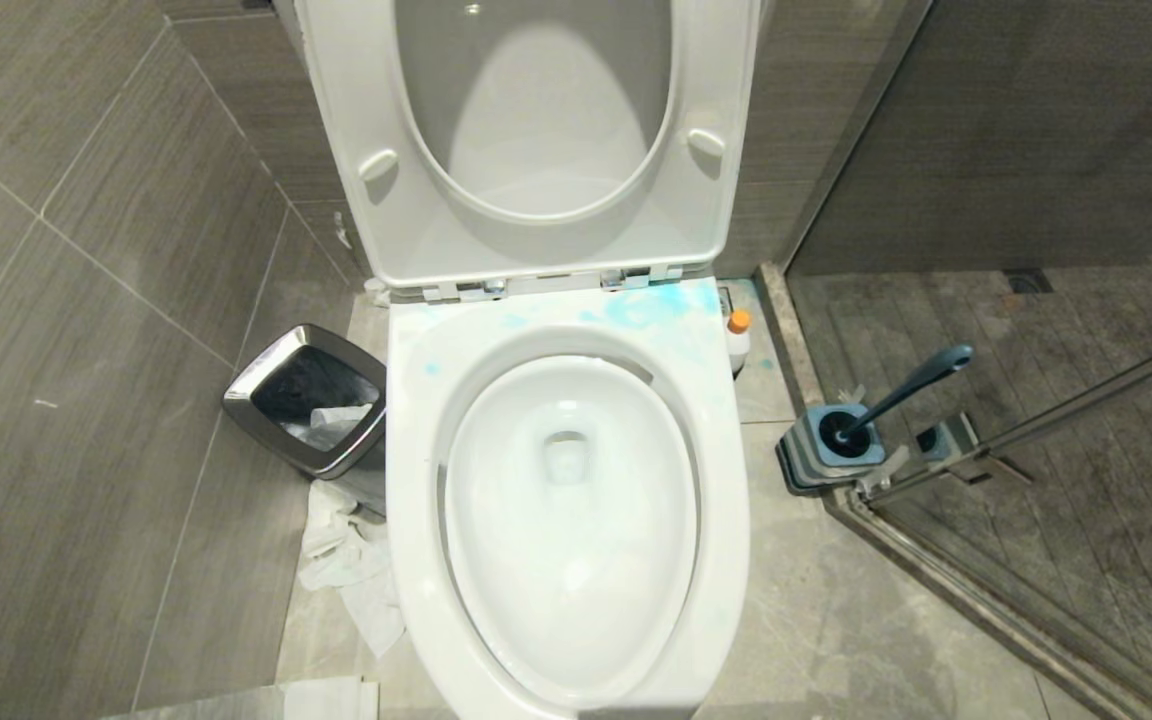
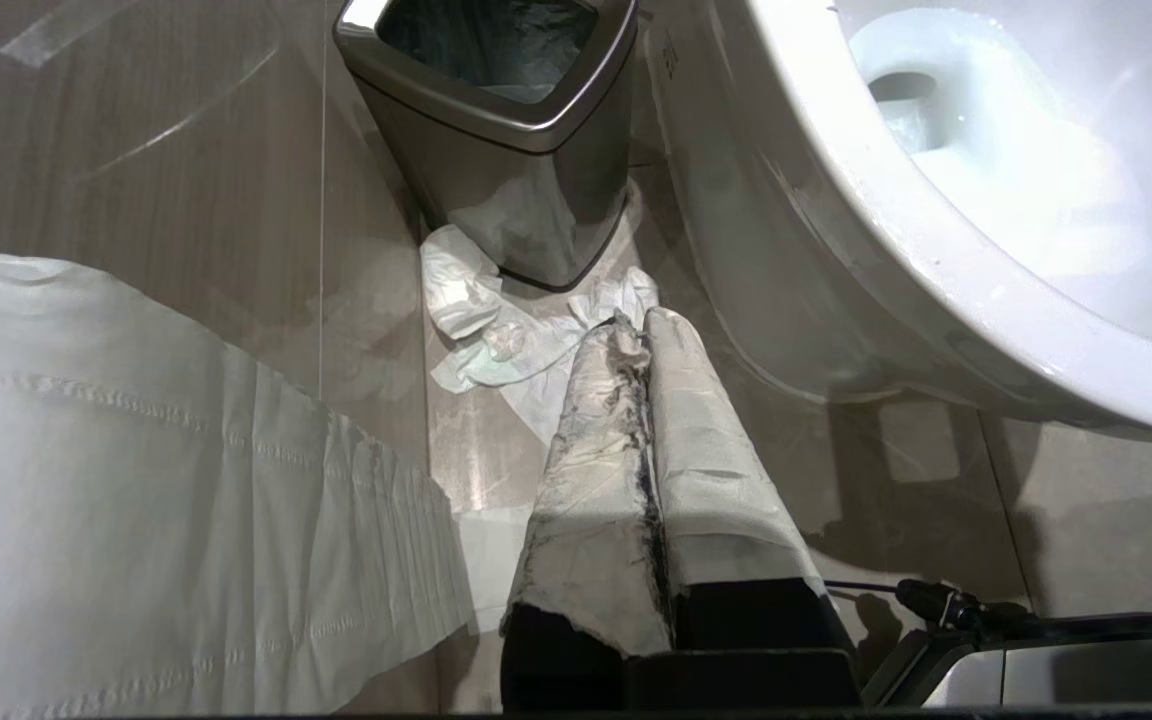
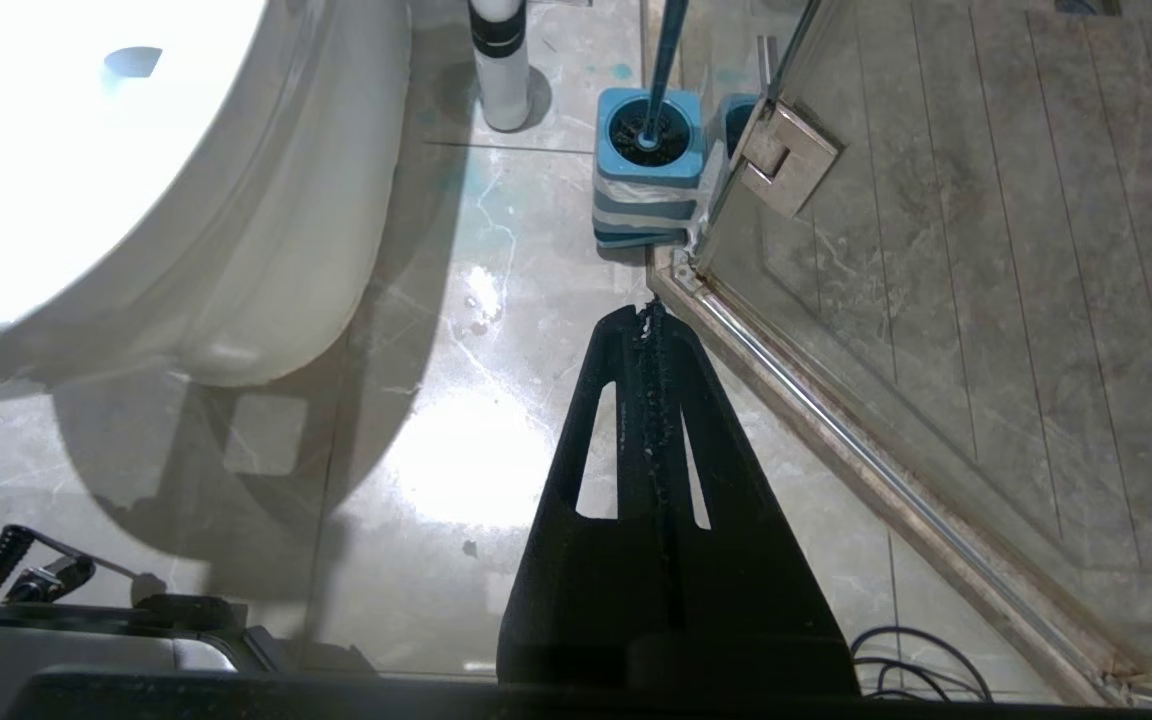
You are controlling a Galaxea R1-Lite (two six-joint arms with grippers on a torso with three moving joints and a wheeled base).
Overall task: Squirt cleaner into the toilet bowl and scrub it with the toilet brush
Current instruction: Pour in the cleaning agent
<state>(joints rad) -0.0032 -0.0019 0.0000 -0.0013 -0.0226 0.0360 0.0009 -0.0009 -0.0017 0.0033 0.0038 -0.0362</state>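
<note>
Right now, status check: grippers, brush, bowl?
Left gripper, right gripper shut, empty, parked low. Toilet brush in stand. Cleaner smeared on toilet bowl rim. Nothing blocking.

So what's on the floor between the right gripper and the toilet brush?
Nothing: in the right wrist view only bare floor tile lies between the shut right gripper and the toilet brush in its stand.

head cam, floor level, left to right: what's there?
Waste bin → toilet bowl → orange-capped bottle → toilet brush in its stand → glass shower door.
</note>
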